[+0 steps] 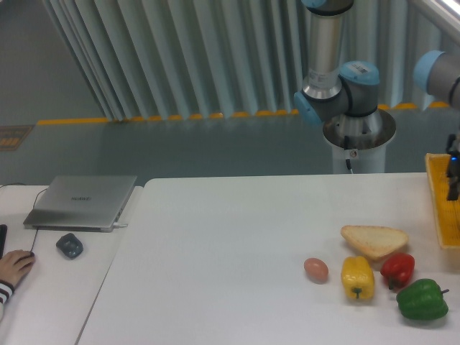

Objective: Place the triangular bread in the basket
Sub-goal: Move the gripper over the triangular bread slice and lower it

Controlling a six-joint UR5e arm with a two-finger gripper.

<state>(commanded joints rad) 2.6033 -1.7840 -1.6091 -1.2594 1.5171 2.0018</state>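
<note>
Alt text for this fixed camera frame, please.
A triangular bread lies on a white table beside a brown egg and yellow, red and green peppers. A yellow basket and the gripper sit at the right edge.

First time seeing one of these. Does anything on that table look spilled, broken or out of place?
Nothing stands out. The triangular bread, egg and three peppers lie intact in a loose group, and the yellow basket sits at the table's right edge, partly cut off from view.
</note>
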